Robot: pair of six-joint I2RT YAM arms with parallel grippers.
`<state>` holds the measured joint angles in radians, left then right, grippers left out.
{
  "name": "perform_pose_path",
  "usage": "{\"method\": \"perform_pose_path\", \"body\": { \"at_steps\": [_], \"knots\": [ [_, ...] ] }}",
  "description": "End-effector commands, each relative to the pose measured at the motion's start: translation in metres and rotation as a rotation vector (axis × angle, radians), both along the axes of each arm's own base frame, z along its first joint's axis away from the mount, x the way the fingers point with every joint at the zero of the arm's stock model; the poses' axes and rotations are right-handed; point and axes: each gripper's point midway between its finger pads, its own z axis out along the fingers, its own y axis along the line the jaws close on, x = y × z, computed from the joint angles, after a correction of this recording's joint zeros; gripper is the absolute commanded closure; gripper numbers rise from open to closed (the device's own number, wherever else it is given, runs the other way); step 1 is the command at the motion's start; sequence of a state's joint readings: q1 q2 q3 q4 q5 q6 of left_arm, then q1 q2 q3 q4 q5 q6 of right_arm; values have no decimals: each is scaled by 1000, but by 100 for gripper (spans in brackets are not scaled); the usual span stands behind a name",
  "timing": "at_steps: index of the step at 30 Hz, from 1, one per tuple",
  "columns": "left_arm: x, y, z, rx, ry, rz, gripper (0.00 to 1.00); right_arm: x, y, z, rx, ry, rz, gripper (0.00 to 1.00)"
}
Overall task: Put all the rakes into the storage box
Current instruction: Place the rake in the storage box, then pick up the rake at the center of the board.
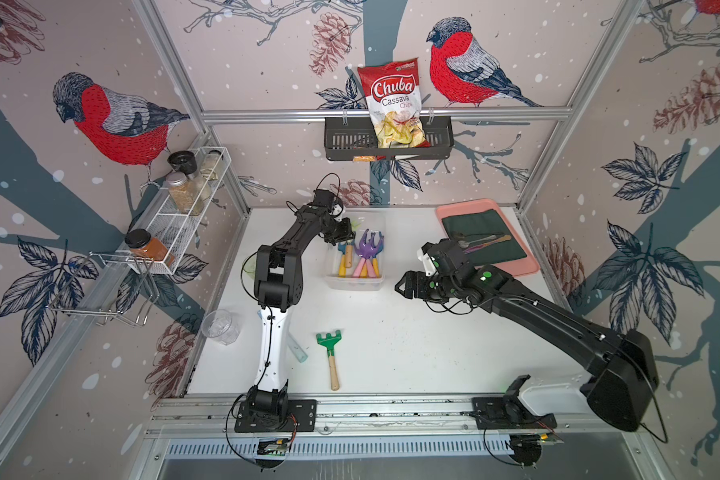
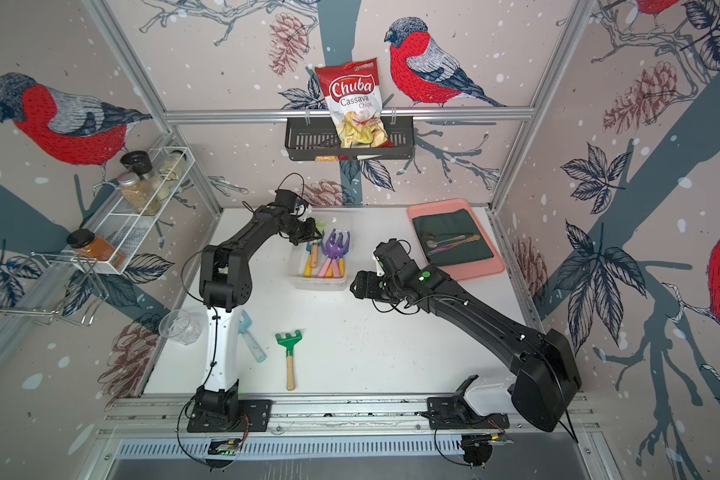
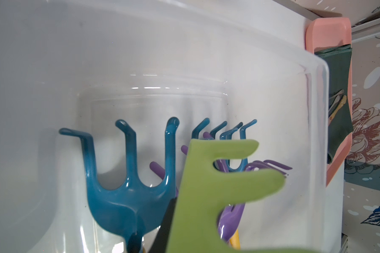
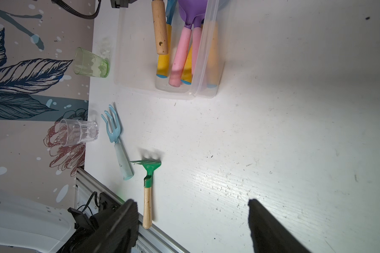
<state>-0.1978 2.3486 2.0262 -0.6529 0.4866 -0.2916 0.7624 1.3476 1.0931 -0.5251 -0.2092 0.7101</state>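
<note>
- The left gripper [image 1: 345,236] has its jaws closed on a pale green rake [image 3: 208,197], gripped near its head, which fills the foreground of the left wrist view.
- That rake hangs over the storage box [image 1: 354,285], its wooden handle pointing down among the blue and purple tools [image 1: 368,245] lying inside. Whether it touches them cannot be told.
- The step in hand looks like the placing itself, close to its end.
- The next move calls for opening the jaws and lifting clear without snagging the tines.
- The right gripper [image 1: 404,286] hovers beside the box over the counter [image 1: 433,353], jaws wide apart and empty.
- A darker green rake [image 1: 329,353] lies on the counter, well apart from the box.
</note>
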Motion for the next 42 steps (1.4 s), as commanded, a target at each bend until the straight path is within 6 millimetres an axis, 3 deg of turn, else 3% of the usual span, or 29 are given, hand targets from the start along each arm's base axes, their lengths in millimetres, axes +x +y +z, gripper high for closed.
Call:
{"method": "perform_pose_path", "body": {
  "at_steps": [1,10,13,15,20,26,34,38,42],
  "knots": [
    [0,-2,-4,3,1,2,80,1,3,2,14,-9,9,18],
    [4,-3,7,-4,-21,15,68,0,1,-1,11,-8,8,18],
    [6,-4,18,-11,-37,20,56,-2,0,-3,6,-3,7,19],
    [8,-4,33,-21,-64,28,46,-3,0,-8,-6,3,-5,19],
    [11,-4,78,-48,-136,47,32,-18,15,-29,-41,25,-2,19],
    [2,5,120,-48,-184,78,28,-49,58,-54,-77,50,63,19],
    [-49,23,156,-62,-234,104,27,-95,129,-69,-97,55,190,19],
    [-86,40,146,-69,-204,121,26,-124,155,-83,-167,60,245,20],
    [-118,58,137,-76,-194,155,25,-150,169,-104,-271,58,285,22]
  ]
}}
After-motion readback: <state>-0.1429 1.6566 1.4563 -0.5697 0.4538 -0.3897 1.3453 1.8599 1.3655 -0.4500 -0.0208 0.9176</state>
